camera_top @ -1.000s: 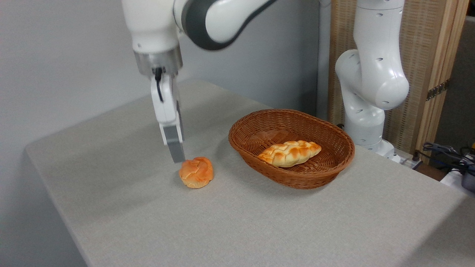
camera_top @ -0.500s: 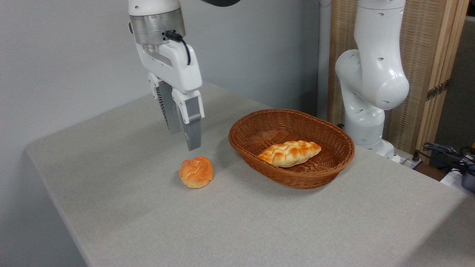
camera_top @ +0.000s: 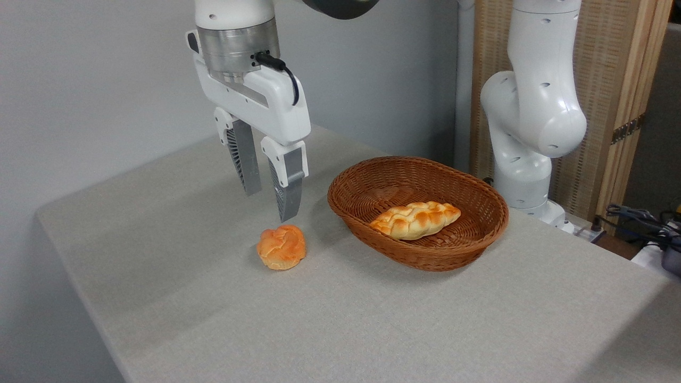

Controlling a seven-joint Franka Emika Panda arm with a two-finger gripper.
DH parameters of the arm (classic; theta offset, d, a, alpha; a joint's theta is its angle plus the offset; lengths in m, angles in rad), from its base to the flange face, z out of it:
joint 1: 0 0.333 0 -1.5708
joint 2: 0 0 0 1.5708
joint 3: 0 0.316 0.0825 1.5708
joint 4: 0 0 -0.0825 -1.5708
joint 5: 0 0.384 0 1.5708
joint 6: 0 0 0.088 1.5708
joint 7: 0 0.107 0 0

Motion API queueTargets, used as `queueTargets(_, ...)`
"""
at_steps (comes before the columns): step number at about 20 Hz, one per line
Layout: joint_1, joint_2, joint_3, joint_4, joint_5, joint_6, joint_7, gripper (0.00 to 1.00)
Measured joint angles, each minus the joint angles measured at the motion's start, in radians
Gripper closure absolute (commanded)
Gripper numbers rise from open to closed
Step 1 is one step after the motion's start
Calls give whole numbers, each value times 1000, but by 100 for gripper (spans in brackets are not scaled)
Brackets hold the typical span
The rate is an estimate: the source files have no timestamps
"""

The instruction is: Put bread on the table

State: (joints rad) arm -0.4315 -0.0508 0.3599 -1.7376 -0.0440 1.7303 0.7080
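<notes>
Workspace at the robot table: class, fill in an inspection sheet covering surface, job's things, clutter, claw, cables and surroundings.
Surface: table, grey-beige cloth, bare at the front.
Job's things: bread lies on the table, left of the basket, untouched.
Clutter: wicker basket holding a braided loaf.
Claw: claw open, empty, above the bread.
Cables: black cable at the wrist; cable bundle far right.
Surroundings: grey wall, robot base, slatted wooden screen.

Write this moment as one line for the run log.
tool: open, empty, above bread | bread: on table, outside basket | braided loaf: in basket
</notes>
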Motion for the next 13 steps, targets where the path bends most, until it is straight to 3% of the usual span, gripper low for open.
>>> queueTargets(5, 0, 0, 3, 4, 0, 0, 0, 0)
queueTargets(7, 21, 0, -10, 4, 0, 0, 0, 0)
queueTargets(13, 298, 0, -264, 6, -1, 0, 0, 0)
